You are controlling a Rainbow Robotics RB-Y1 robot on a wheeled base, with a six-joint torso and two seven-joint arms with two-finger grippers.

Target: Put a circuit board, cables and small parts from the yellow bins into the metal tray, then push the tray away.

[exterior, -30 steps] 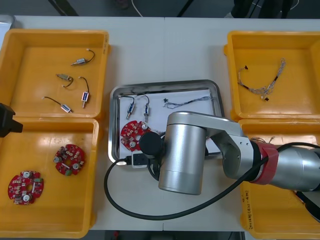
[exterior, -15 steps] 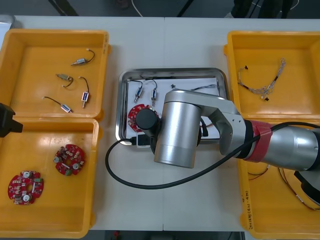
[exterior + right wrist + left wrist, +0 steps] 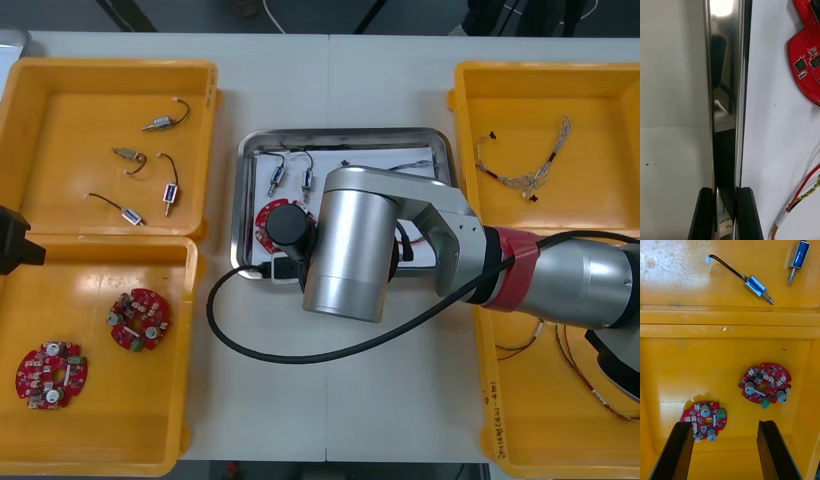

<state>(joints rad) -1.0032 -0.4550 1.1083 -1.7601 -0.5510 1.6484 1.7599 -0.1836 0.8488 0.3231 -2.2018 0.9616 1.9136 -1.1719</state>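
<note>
Right fingers (image 3: pixel 703 215), black, are closed on the near rim of the shiny rectangular metal tray (image 3: pixel 725 75): one finger is outside over the table, the other inside over the white liner. In the front view the right gripper (image 3: pixel 725 215) sits under the big silver wrist, at the tray's 6 o'clock edge.

Just past the inner finger lies a red and yellow cable (image 3: pixel 802 193). Farther out is a round red circuit board (image 3: pixel 807 52), flat on the liner, at about 8 o'clock in the tray in the front view. Two small metal parts (image 3: pixel 290 178) with dark leads lie side by side at the tray's 11 o'clock. A thin pale cable (image 3: pixel 412 165) is at 1 o'clock, probably the twisted blue and white one, too fine to be sure.

Left fingers (image 3: pixel 675 450) are spread apart, nothing between them. The left gripper (image 3: pixel 726 450) hovers over the near left yellow plastic bin (image 3: pixel 190 350), at 8 o'clock from the tray. Two spare red boards (image 3: pixel 765 384) lie flat there, apart, one close by a fingertip.

The far left yellow bin (image 3: pixel 205 100), at 10 o'clock, holds four loose metal parts (image 3: pixel 150 165). The far right yellow bin (image 3: pixel 465 130), at 2 o'clock, holds a pale cable bundle (image 3: pixel 530 160).
</note>
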